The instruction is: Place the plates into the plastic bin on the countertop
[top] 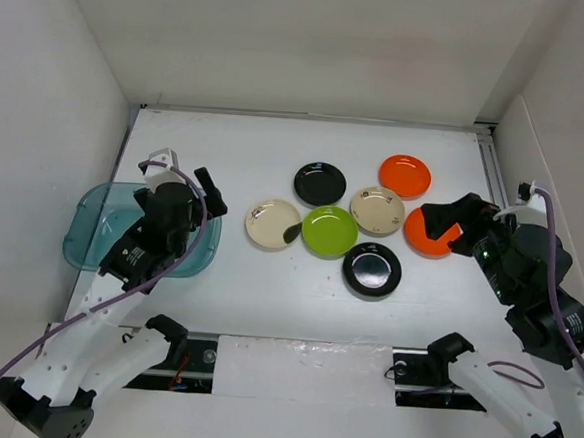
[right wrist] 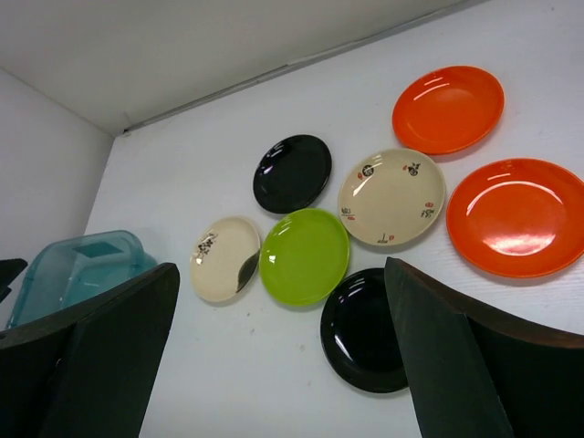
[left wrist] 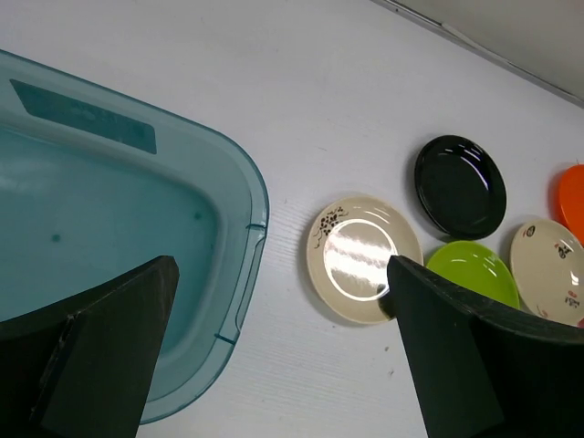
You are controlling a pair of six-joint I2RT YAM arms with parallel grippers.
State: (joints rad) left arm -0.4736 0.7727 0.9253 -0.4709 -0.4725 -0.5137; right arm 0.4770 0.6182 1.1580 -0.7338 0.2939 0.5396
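- The left arm (top: 119,259) and the right arm (top: 528,286) had white links with black joint housings.
- A purple cable (top: 185,175) ran along each arm.
- The fingers (left wrist: 100,356) were broad, flat and matte black.

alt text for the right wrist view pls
Seven small round plates lie on a white countertop: two orange, two black, two cream, one lime green. A translucent teal plastic bin sits far left; the open right hand's dark fingers frame the foreground.
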